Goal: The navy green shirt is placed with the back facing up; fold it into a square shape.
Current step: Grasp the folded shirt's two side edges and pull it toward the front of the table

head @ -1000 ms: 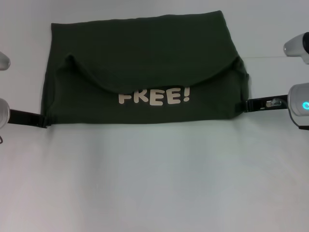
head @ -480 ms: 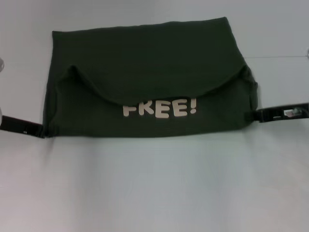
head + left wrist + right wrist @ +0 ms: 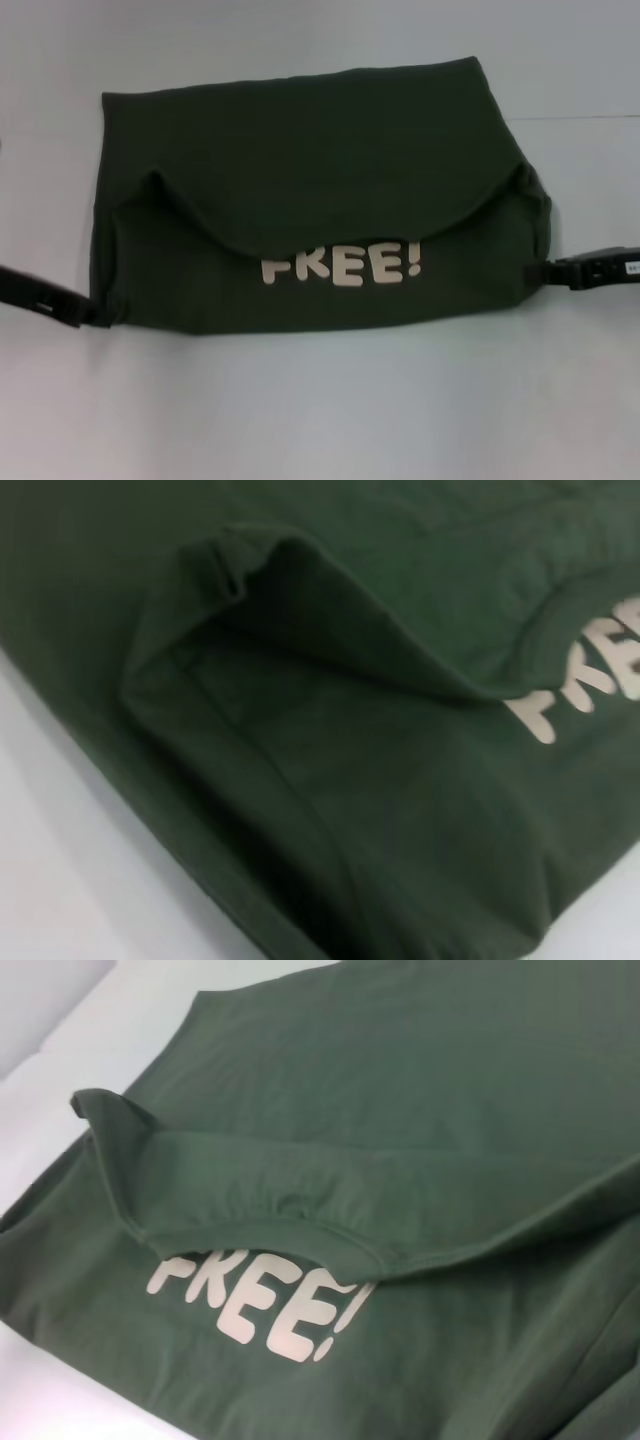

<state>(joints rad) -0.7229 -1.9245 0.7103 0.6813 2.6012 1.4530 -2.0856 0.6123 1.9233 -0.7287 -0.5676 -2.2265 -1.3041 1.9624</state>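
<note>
The navy green shirt [image 3: 320,160] lies folded on the white table, a curved flap hanging over white "FREE!" lettering [image 3: 342,266]. My left gripper [image 3: 95,315] pinches the shirt's near left corner. At the near right corner my right gripper [image 3: 540,270] does the same, and both are thin black bars reaching in from the sides. The left wrist view is filled by folded green cloth [image 3: 350,780] with part of the lettering [image 3: 590,680]. The right wrist view shows the flap's hem [image 3: 300,1210] above the lettering [image 3: 260,1310]. Neither wrist view shows its own fingers.
The white table [image 3: 320,410] spreads in front of the shirt and to both sides. A faint seam line [image 3: 580,118] runs across the table at the far right.
Both grippers have drawn back toward me, pulling the shirt's near edge and the lettering with them. The arms' white bodies have left the view.
</note>
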